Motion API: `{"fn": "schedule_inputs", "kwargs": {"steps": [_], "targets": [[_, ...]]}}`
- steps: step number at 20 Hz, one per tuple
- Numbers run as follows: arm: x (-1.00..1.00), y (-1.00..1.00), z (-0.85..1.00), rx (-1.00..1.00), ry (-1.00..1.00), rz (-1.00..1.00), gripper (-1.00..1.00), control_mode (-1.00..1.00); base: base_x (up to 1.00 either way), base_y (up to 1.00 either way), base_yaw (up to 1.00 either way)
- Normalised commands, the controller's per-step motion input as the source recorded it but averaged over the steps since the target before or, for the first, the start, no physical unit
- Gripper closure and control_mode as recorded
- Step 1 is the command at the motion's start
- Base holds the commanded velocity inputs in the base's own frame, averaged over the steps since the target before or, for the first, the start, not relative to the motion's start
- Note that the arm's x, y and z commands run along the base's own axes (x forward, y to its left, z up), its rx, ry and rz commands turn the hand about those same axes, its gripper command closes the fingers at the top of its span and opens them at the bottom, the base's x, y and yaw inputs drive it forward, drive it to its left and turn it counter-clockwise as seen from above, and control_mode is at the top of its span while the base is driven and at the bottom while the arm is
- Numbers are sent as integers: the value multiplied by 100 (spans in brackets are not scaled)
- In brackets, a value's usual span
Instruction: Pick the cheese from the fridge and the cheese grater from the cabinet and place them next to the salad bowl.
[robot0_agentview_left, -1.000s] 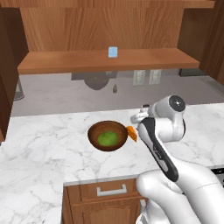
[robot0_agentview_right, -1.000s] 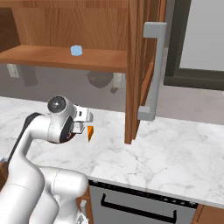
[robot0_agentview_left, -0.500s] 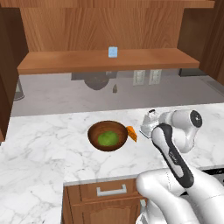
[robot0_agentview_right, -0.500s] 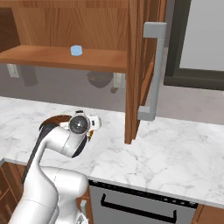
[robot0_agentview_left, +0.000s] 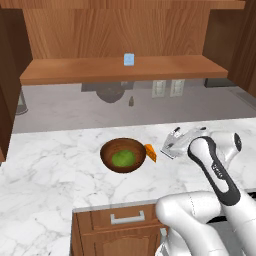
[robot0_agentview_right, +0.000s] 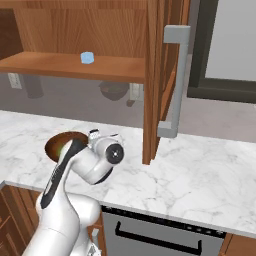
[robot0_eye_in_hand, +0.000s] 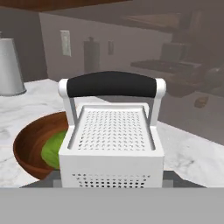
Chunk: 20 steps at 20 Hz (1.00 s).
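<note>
My gripper (robot0_agentview_left: 181, 141) is shut on the silver cheese grater (robot0_agentview_left: 170, 145), which hangs tilted low over the marble counter, just right of the cheese (robot0_agentview_left: 151, 152). The orange cheese wedge lies against the right side of the salad bowl (robot0_agentview_left: 106, 159). In the hand view the cheese grater (robot0_eye_in_hand: 111, 131) stands close in front with its black handle on top. The salad bowl (robot0_eye_in_hand: 26, 148) with green leaves sits behind it to the left. The cabinet shelf (robot0_agentview_left: 90, 70) runs above. The fridge is out of view.
A light-blue cup (robot0_agentview_left: 129, 59) stands on the shelf. The cabinet door (robot0_agentview_right: 155, 80) with its grey handle (robot0_agentview_right: 172, 85) hangs open over the counter to the right of the arm. A metal canister (robot0_eye_in_hand: 8, 68) stands at the back of the counter. Drawers sit below the counter edge.
The arm's elbow has swung to the right, and the hand with the grater has shifted slightly right and lower, beside the cheese. Bowl and cheese have stayed put.
</note>
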Motion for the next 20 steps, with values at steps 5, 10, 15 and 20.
{"fn": "schedule_inputs", "kwargs": {"steps": [5,10,15,20], "targets": [[14,4,-35,2,2,18,100,-100,0,0,0],[16,8,-40,8,9,20,100,-100,0,0,0],[22,7,-42,7,7,21,100,-100,0,0,0],[28,10,-35,1,5,18,100,-100,0,0,0]]}}
